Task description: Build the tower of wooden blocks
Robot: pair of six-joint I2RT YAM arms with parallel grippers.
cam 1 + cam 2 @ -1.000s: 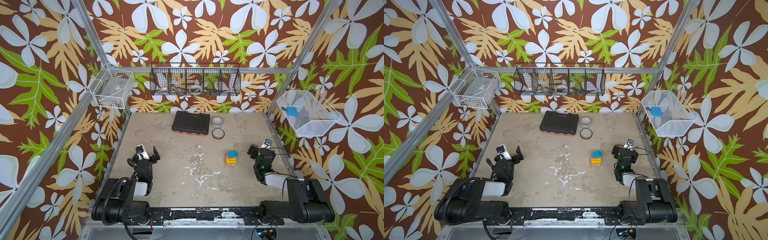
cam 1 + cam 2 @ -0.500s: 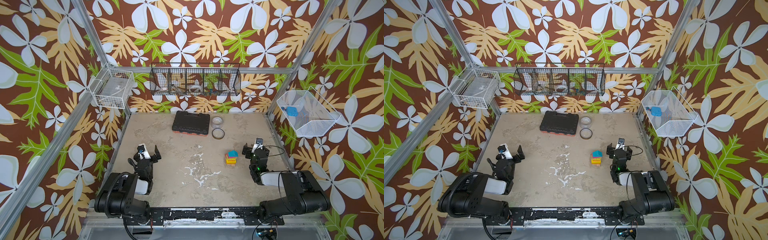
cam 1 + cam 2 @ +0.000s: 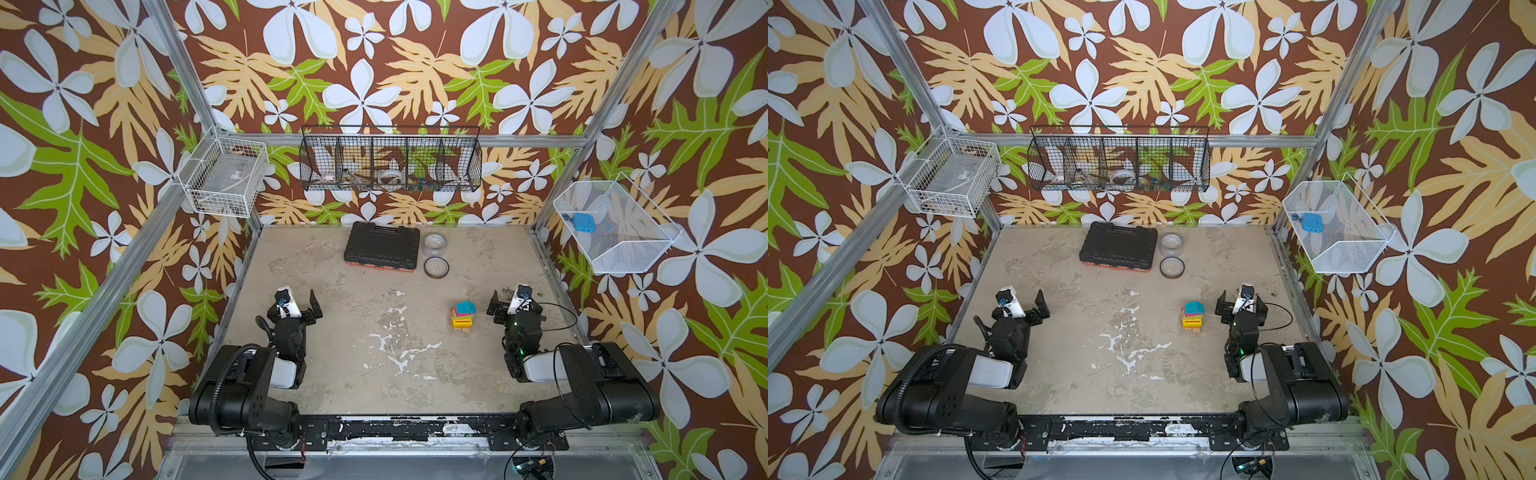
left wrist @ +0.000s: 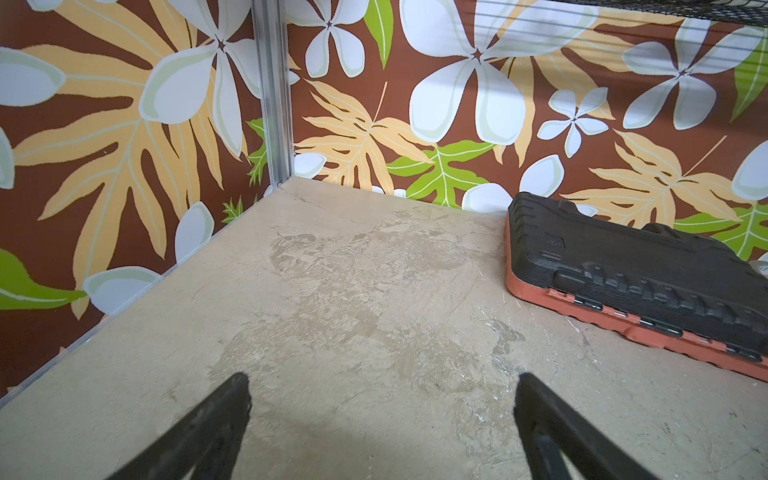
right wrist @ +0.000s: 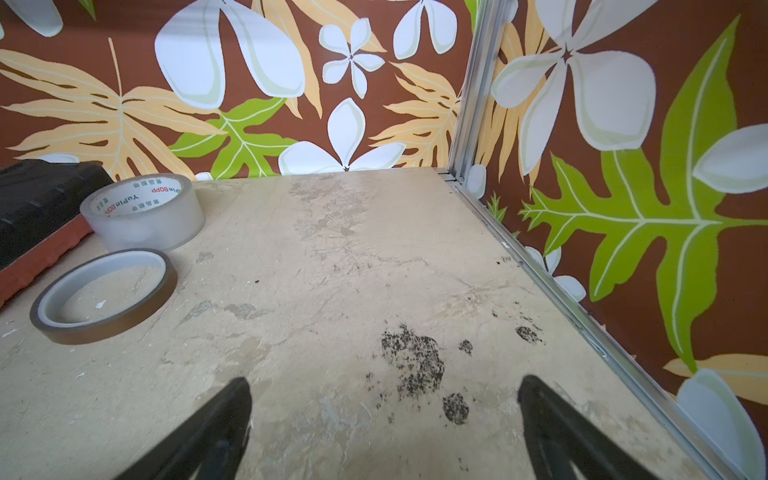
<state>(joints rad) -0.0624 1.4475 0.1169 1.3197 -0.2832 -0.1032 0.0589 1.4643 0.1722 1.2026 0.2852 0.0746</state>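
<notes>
Your tower (image 3: 462,314) stands on the right half of the table (image 3: 374,374), upright, with a teal wedge (image 3: 465,307) on top, pink under it, a yellow-and-red striped layer below that and plain wood at the base. In both top views it sits just beside your right gripper (image 3: 514,301), on that gripper's inner side toward the middle of the table, with a strip of bare table between them: near, not touching.

The right gripper's jaws are spread wide and hold nothing. In the right wrist view only speckled tabletop shows between the fingertips (image 5: 243,384). Your left gripper (image 3: 298,301) is well apart from the tower, across the table near the left edge. It is also spread wide and empty, with bare table between its fingertips (image 4: 241,380).

At the back of the table lie the black tool case (image 3: 381,248) and, just right of it, a clear tape roll (image 3: 435,245) and an amber tape roll (image 3: 436,267) — all well clear of the tower.
</notes>
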